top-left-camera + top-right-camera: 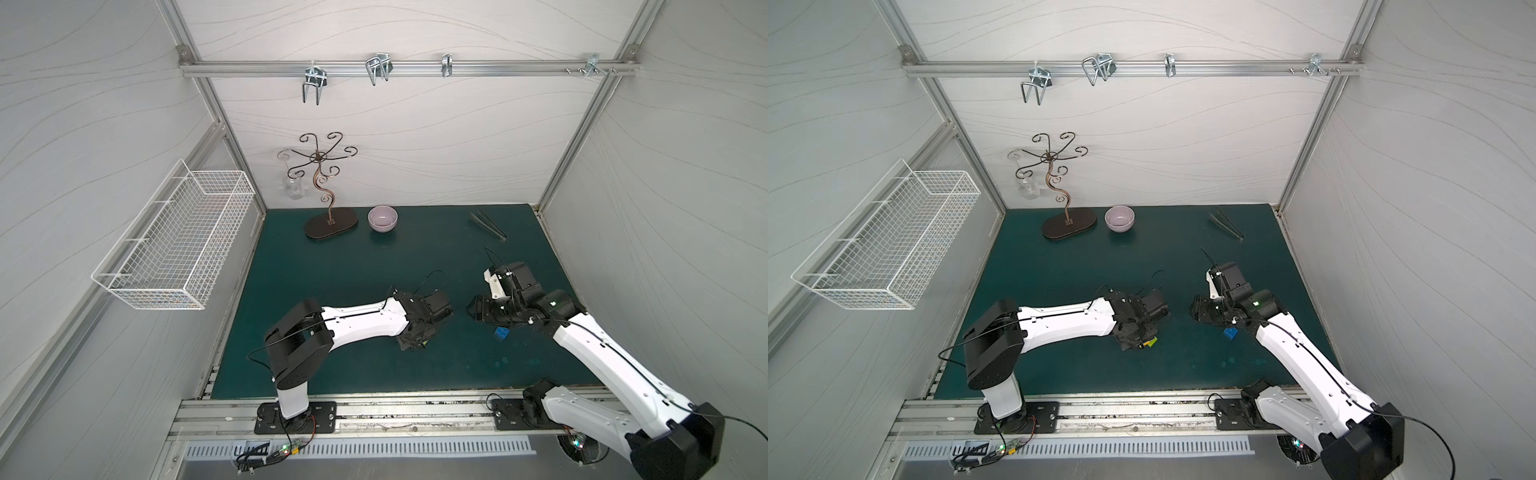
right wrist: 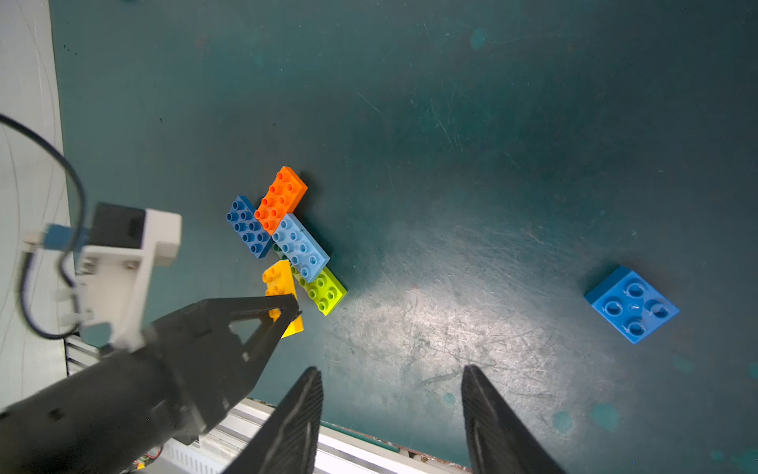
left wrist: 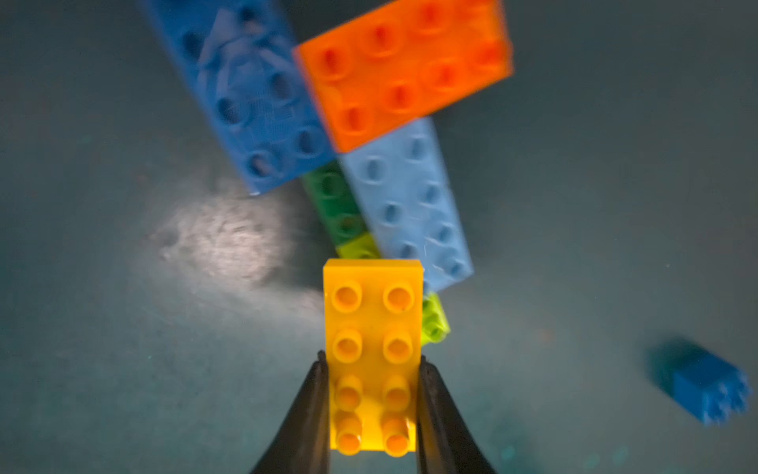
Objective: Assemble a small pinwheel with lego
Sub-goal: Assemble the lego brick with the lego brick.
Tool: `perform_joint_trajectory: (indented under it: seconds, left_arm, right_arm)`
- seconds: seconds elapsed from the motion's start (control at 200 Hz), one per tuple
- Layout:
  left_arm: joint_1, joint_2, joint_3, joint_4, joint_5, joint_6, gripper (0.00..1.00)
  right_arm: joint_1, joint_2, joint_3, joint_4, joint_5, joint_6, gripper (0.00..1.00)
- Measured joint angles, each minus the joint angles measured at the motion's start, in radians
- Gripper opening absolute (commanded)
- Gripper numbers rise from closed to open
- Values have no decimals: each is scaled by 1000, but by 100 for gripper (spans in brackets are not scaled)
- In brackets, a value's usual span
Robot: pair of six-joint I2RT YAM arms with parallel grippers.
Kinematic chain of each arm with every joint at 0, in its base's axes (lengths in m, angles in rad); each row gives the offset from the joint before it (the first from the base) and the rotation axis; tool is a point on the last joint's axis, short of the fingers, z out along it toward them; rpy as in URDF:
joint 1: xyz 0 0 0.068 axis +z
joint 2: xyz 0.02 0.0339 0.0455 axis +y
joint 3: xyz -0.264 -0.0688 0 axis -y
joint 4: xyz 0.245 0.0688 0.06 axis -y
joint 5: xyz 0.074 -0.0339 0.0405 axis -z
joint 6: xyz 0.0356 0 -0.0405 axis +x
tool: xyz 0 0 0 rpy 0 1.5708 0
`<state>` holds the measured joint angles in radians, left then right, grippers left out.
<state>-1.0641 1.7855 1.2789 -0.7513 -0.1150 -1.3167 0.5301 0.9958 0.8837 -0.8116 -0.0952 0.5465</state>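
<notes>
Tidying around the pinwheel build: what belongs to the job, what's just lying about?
Job: yellow brick, orange brick, dark blue brick, light blue brick, dark green brick, lime brick, square blue brick.
Lying about: bowl, tongs, scroll stand, wire basket.

Both top views: high overhead, tilted down across the dark green table mat (image 1: 332, 270). Left wrist: close on a yellow studded plastic brick (image 3: 373, 328). Right wrist: farther back, same brick in view.
</notes>
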Motion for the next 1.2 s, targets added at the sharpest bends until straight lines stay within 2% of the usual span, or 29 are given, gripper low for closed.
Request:
perform_joint_trajectory:
  seconds: [0.125, 0.22, 0.32, 0.38, 0.47, 0.585, 0.775, 1.031, 1.201]
  left_arm:
    - [0, -111, 8, -32, 7, 399, 0]
    - [0, -293, -69, -35, 23, 687, 0]
    - [0, -414, -157, -35, 11, 918, 0]
    - [0, -418, -205, -33, -6, 1025, 0]
    - [3, -361, -272, -24, -13, 1153, 0]
    - [41, -309, -323, 10, 21, 1234, 0]
    - [124, -309, -360, 146, 48, 1310, 0]
    - [135, -295, -381, 278, 100, 1356, 0]
    - [146, -272, -392, 302, 127, 1364, 0]
  right_arm:
    - [-2, 0, 0, 21, -47, -25, 55]
    - [-13, 10, -7, 76, -126, -18, 55]
    - [-40, 73, -31, 164, -246, 4, 50]
    - [-51, 161, -34, 213, -323, 14, 42]
    - [-54, 306, -33, 294, -426, 26, 19]
    - [-31, 412, -34, 380, -518, 63, 0]
    - [29, 491, -30, 544, -647, 122, 0]
    - [43, 637, -25, 679, -753, 183, 0]
    - [45, 712, -24, 745, -805, 200, 0]
